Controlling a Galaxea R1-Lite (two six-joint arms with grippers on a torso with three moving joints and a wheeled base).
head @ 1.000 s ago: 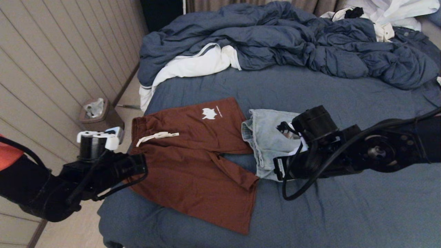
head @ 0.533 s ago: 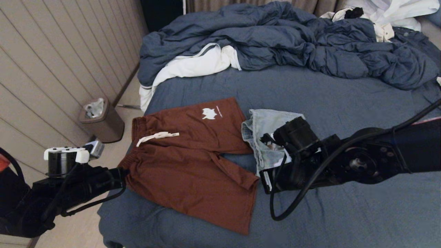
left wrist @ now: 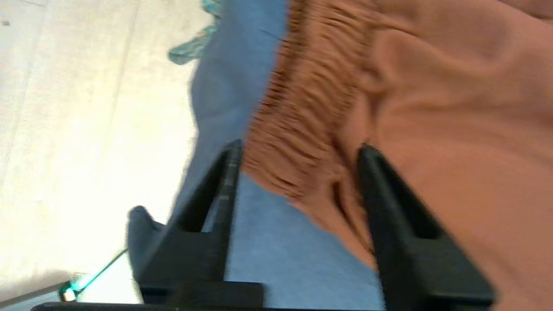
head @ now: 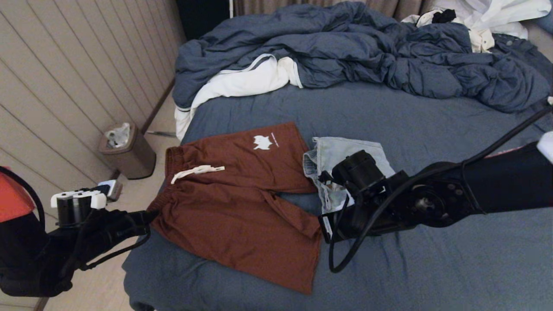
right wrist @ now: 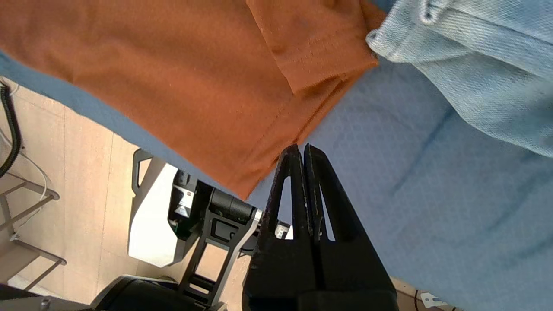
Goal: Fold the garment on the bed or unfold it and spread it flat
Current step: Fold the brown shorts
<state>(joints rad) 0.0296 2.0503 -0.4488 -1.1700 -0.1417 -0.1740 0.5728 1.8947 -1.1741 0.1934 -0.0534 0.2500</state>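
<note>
bed (head: 389,116): slate-blue fitted sheet, fills most of the head view; both pairs of shorts lie on its near half.
duvet (head: 367,52): rumpled blue heap across the far end of the bed, white linens (head: 242,82) poking out at its left edge and more white at far right.
rust shorts (head: 242,203): spread flat near the bed's left edge, waistband toward the left, legs toward the right; white drawstring (head: 196,171) lies on the front, white logo on the far leg. Near-leg hem has a small folded-over flap.
denim shorts (head: 335,164): pale blue, bunched up just right of the rust shorts, touching the far leg's hem; partly hidden behind the right arm.
right arm: reaches in from the right, low over the sheet, in front of the denim.
right gripper (right wrist: 304,151): fingers pressed together, nothing between them; tips over bare sheet right beside the near-leg hem of the rust shorts.
left arm: at the bed's near-left corner.
left gripper (left wrist: 298,149): fingers apart, straddling the gathered waistband corner of the rust shorts; cloth sits between them, not pinched.
bin (head: 127,151): small lidded one on the floor by the panelled wall, left of the bed.
</note>
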